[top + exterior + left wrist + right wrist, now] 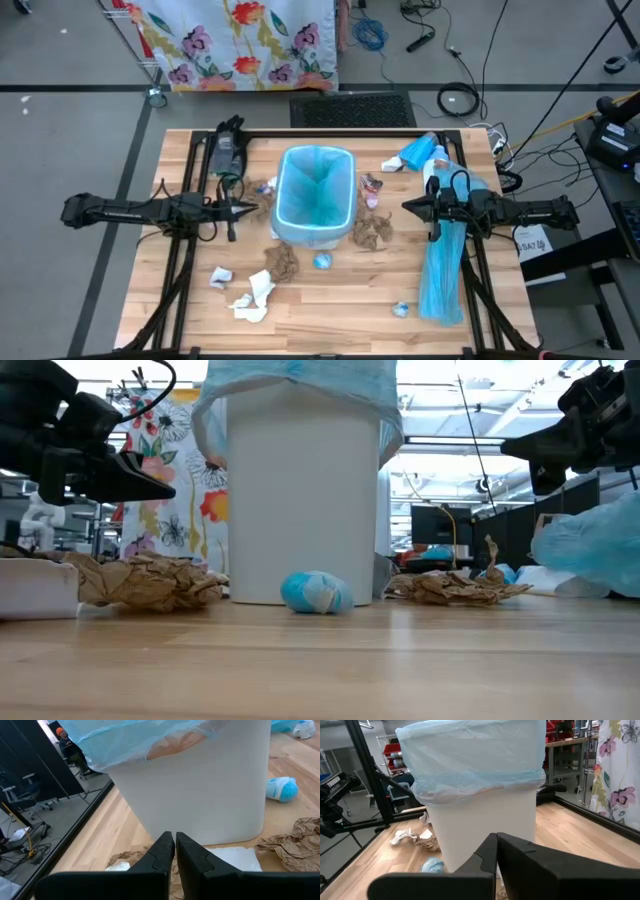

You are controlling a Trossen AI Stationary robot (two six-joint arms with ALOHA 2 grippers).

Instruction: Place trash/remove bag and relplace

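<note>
A white bin (315, 232) lined with a light-blue bag (316, 180) stands at the table's middle. Around its base lie brown paper wads (282, 260) (375, 230), white tissue wads (252, 297) (220, 276) and small blue scraps (322, 261) (400, 309). My left gripper (252, 209) hovers shut just left of the bin, pointing at its wall (200, 795). My right gripper (405, 207) hovers shut just right of the bin, pointing at it (485, 820). Neither touches anything.
A long light-blue plastic strip (443, 270) lies on the table's right side under the right arm. More blue and white items (420, 153) sit at the far right. A dark device (222, 150) rests at the far left. Small scraps (370, 187) lie beside the bin.
</note>
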